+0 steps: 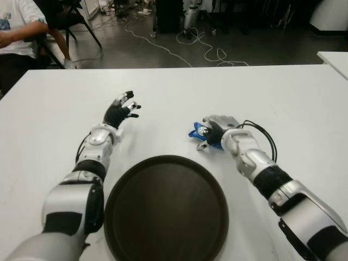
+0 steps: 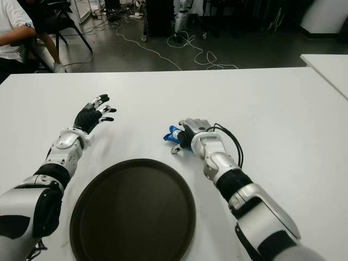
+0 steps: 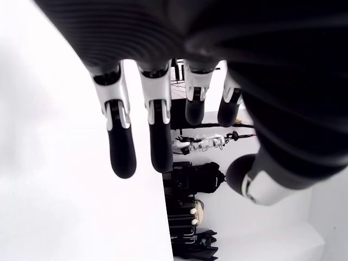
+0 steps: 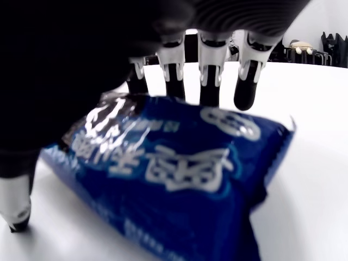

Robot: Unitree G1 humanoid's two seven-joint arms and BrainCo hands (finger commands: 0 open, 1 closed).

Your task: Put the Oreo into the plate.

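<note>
The Oreo is a blue packet [image 1: 193,132] lying on the white table [image 1: 283,103] just beyond the plate's far right rim. My right hand [image 1: 208,134] covers it from the right. In the right wrist view the fingers [image 4: 209,81] curl over the packet's [image 4: 179,174] far edge, with the thumb [image 4: 16,201] down at its near side. The dark brown round plate [image 1: 163,212] sits in front of me, with nothing in it. My left hand [image 1: 122,110] shows to the plate's far left, fingers [image 3: 120,147] spread and holding nothing.
A seated person [image 1: 16,32] is past the table's far left corner. Cables [image 1: 209,51] trail over the floor beyond the far edge. A second white table [image 1: 334,57] shows at the right.
</note>
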